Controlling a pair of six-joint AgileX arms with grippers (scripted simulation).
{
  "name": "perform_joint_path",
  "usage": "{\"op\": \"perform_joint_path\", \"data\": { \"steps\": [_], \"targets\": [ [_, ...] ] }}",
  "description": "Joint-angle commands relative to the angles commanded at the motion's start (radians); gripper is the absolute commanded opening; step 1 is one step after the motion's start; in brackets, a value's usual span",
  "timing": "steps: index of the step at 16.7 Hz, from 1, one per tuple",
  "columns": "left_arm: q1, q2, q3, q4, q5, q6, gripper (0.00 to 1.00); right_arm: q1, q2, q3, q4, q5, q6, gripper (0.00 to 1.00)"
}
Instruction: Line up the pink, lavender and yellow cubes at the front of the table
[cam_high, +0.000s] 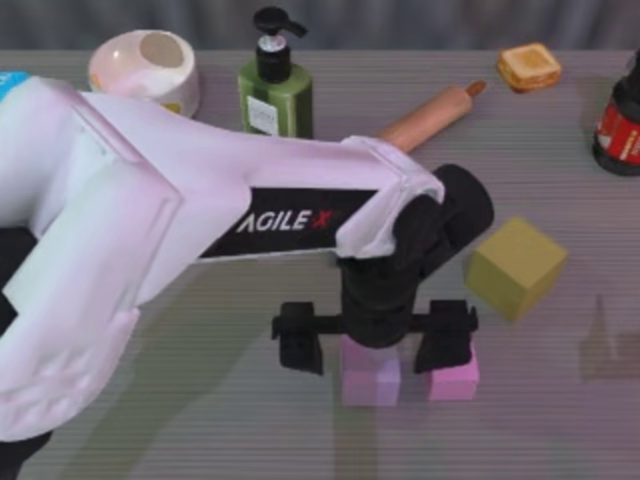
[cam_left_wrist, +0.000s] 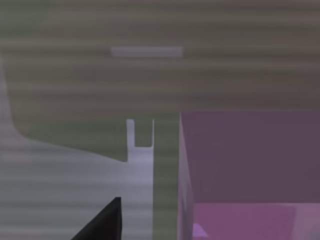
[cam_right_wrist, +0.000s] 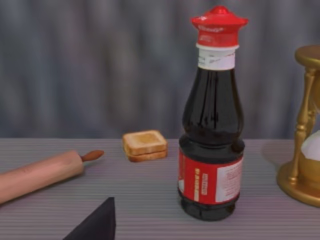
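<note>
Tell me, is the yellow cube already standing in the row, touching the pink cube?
No: in the top view the yellow cube stands apart, farther back and to the right of the pink cube.

left arm: "AGILEX" in white on a black panel
sauce bottle: red label, print unreadable
green bottle: label unreadable

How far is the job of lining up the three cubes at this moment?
Partly done. The pink cube sits near the front edge of the table, and the lavender cube is beside it. The left gripper hangs open over the lavender cube, its fingers on either side. The yellow cube is left: it lies further back, to the right.
</note>
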Motion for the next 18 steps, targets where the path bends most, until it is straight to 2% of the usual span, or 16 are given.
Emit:
{"op": "perform_joint_path", "data": {
  "steps": [4,10,15,18],
  "targets": [
    [-0.002,-0.015,0.032,-0.039,0.002,0.001,1.00,0.000,0.000,0.000,0.000,0.000,0.000,1.00],
    [0.016,-0.081,0.148,-0.230,-0.001,-0.006,1.00,0.000,0.000,0.000,0.000,0.000,0.000,1.00],
    [0.011,-0.082,0.151,-0.236,-0.001,-0.005,1.00,0.000,0.000,0.000,0.000,0.000,0.000,1.00],
    [0.042,-0.142,0.100,-0.202,-0.003,0.010,1.00,0.015,0.056,0.054,-0.032,-0.003,-0.012,1.00]
  ]
}}
